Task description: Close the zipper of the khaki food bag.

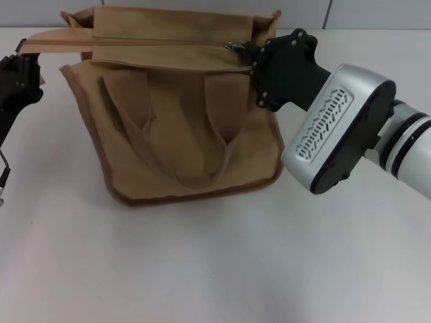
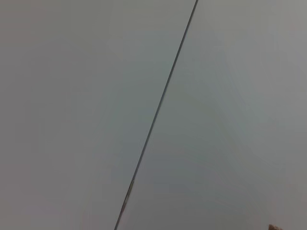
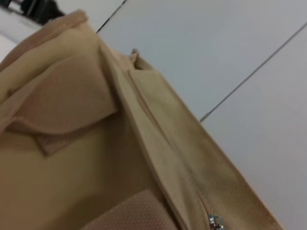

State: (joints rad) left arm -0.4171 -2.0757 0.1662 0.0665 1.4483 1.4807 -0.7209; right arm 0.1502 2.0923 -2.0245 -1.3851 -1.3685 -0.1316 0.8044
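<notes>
A: Where's the zipper [image 1: 161,42] at?

B: It runs along the top flap of the khaki food bag [image 1: 182,128], which lies on the white surface [image 1: 215,269] with one looped handle draped down the front. The silver pull tab [image 1: 234,46] sits near the bag's right end, and the line from there back toward the left looks already drawn together.

A: And the grippers?

B: The right gripper [image 1: 254,52] is right at the tab, touching or nearly so. Its jaws are hidden behind its own black body, so I cannot tell whether they pinch the tab. The right wrist view shows the tab close at the frame's edge with the closed seam stretching away. The left gripper [image 1: 23,64] is at the bag's left end, where the tan strap tail [image 1: 50,40] stretches out; it seems to be bracing that end, but whether its jaws are pressed on the strap I cannot tell.

A: So which step?

B: I'd judge the closing pull is at its finish. Next calls for letting go with both grippers.
</notes>
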